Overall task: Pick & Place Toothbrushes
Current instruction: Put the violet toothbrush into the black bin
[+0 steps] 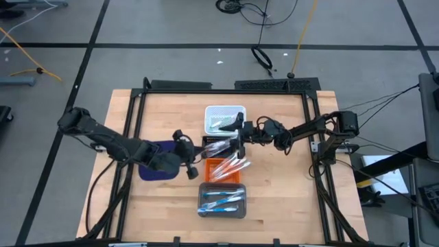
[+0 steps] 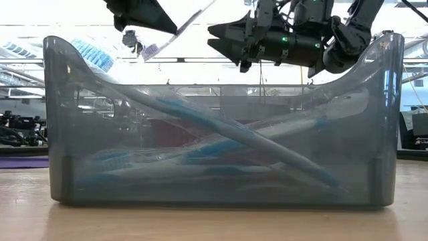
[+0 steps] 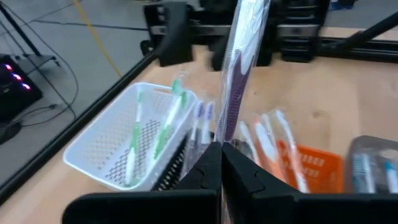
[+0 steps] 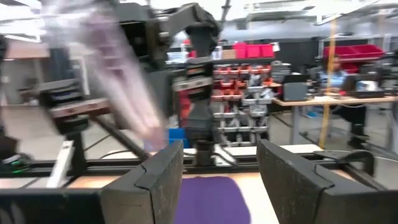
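Note:
My left gripper (image 3: 221,163) is shut on a clear-wrapped toothbrush with purple accents (image 3: 239,68), above the row of trays; the low view shows the toothbrush (image 2: 190,21) slanting in the air. My right gripper (image 4: 221,180) is open with nothing between its fingers and hovers near the white tray (image 1: 225,110). Green toothbrushes (image 3: 155,127) lie in the white tray (image 3: 102,149), orange ones (image 3: 273,149) stick out of the orange tray (image 3: 320,165), and blue ones (image 2: 221,144) lie crossed in the grey tray (image 2: 60,134). My left gripper pinches the wrapped toothbrush between its two fingertips (image 3: 249,177), at the stretch of the handle (image 3: 227,134) right beside them. The toothbrush is lifted clear of the trays and runs on away from the fingers, more along them than across.
A dark blue mat (image 1: 154,168) lies on the table's left part, under my left arm. A dark slotted tray (image 3: 174,171) with purple toothbrushes stands between the white and orange trays. Black frame rails (image 1: 226,86) edge the table. The right arm (image 1: 302,130) reaches in from the right.

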